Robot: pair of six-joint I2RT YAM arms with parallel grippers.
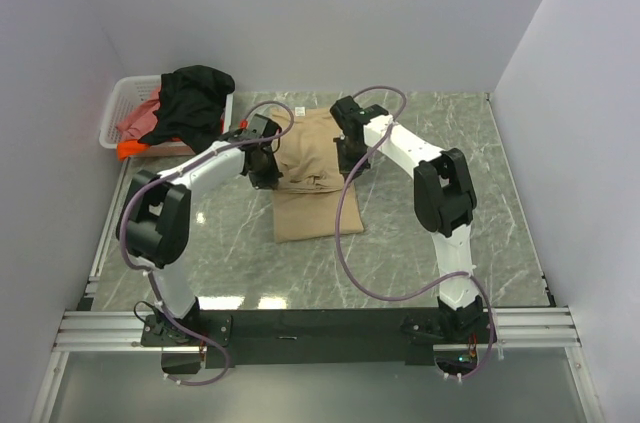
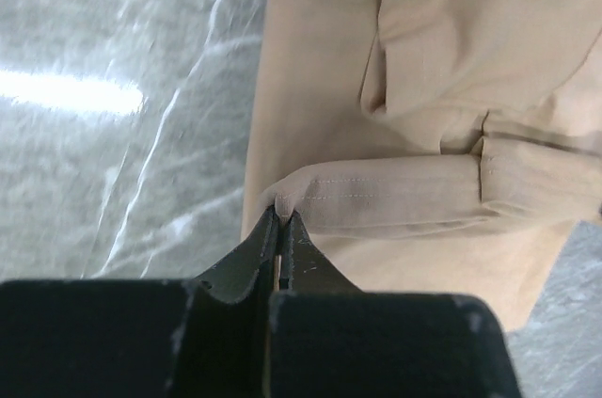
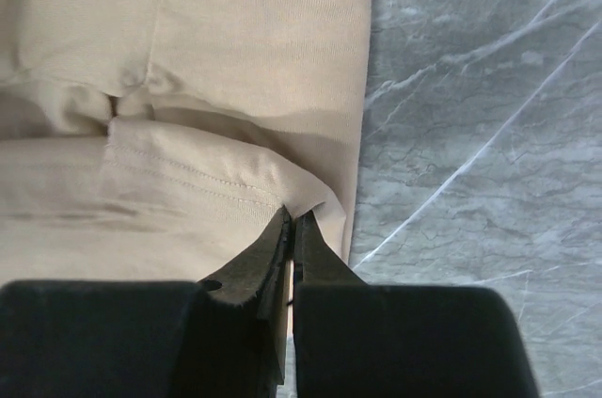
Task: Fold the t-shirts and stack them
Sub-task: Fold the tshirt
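From above, two grippers meet over one tan shirt (image 1: 315,205) spread mid-worktop (image 1: 500,203): the left gripper (image 1: 268,175) at its left edge, the right gripper (image 1: 350,171) at its right edge. Three more shirts sit in one white basket (image 1: 122,101) at the far left: a black shirt (image 1: 197,103), a pink-red shirt (image 1: 140,121) and an orange shirt (image 1: 133,150). The left wrist camera shows its gripper pinched fully together on the corner of a stitched fold of tan cloth, the shirt stretching away ahead and to the right. The right wrist camera shows its gripper likewise closed on a hemmed corner, the shirt lying ahead and to the left.
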